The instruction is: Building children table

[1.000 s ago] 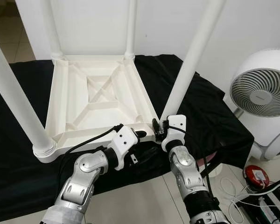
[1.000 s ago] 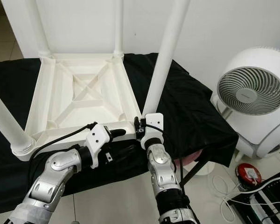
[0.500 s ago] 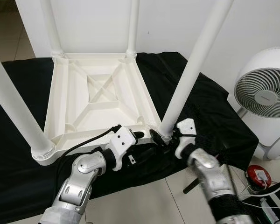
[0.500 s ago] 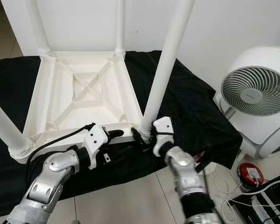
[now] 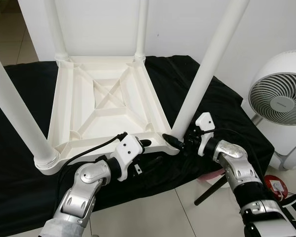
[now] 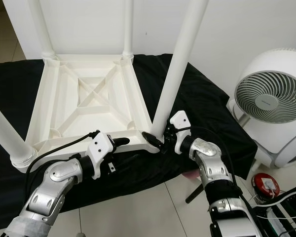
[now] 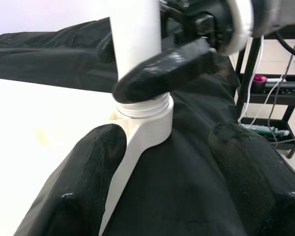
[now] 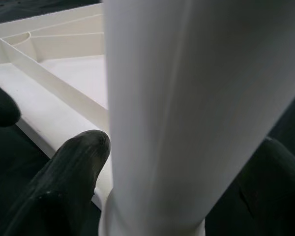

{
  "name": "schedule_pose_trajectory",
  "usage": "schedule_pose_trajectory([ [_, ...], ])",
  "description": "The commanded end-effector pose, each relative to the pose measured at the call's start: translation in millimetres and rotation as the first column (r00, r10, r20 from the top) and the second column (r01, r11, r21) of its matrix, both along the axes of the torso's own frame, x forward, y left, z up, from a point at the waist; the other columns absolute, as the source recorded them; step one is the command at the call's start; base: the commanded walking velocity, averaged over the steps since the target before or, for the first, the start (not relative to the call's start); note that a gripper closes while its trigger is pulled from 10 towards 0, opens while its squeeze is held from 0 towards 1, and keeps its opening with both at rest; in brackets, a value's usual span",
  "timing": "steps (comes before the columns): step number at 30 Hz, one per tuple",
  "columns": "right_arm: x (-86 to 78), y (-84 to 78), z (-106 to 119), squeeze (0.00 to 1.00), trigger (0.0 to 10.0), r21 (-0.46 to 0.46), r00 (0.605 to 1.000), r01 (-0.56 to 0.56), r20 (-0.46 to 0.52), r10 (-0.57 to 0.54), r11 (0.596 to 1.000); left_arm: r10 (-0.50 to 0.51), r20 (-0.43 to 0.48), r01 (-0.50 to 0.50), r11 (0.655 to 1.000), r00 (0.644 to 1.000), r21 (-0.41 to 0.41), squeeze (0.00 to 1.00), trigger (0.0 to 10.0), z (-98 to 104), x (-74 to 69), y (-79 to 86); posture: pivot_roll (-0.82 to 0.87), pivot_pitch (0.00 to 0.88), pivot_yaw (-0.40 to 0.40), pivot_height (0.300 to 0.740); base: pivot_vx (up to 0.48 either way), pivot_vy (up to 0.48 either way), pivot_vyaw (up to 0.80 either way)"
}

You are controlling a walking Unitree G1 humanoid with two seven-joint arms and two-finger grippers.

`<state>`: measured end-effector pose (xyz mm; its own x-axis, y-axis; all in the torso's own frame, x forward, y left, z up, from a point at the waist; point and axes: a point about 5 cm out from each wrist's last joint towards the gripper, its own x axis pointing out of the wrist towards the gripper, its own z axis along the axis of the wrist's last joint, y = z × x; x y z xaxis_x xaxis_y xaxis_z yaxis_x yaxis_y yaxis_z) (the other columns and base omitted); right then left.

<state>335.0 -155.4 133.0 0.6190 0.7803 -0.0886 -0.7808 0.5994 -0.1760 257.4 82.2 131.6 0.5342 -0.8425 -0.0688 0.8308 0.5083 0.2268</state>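
Left arm: bent at the elbow, forearm reaching forward and to the right. Left gripper point(image 5: 144, 142) level, pointing right, fingers spread; one finger point(image 7: 93, 162) lies against the table's near rim, the other point(image 7: 246, 162) is in the air over the black cloth.

Right arm: elbow out to the right, forearm running left. Right gripper point(image 5: 173, 140) horizontal at the foot of the near right leg, its fingers either side of that leg; one finger point(image 8: 69, 172) close against it, contact not confirmed.
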Motion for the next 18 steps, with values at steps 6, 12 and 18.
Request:
schedule_pose_trajectory([
  [6,6.9,13.2,-7,0.0,0.0,-0.058,0.993,-0.111,-0.056,0.107,0.992,0.013,0.002,-0.013,1.0,1.0,-0.01,0.0,10.0,2,-3.1,-3.5,0.02,0.0,-0.078,0.74,0.0,0.0,0.0],
  [12,6.1,15.8,-12,0.0,0.0,-0.065,0.985,-0.159,-0.086,0.153,0.985,0.017,0.003,-0.017,1.0,1.0,-0.012,0.0,10.0,2,-3.1,-3.5,0.02,0.0,-0.079,0.74,0.0,0.0,0.0],
  [18,7.1,12.7,-12,0.0,0.0,-0.063,0.984,-0.168,-0.078,0.163,0.984,0.017,0.003,-0.017,1.0,1.0,-0.013,0.0,10.0,2,-3.3,-4.2,0.02,0.0,-0.078,0.74,0.0,0.0,0.0],
])
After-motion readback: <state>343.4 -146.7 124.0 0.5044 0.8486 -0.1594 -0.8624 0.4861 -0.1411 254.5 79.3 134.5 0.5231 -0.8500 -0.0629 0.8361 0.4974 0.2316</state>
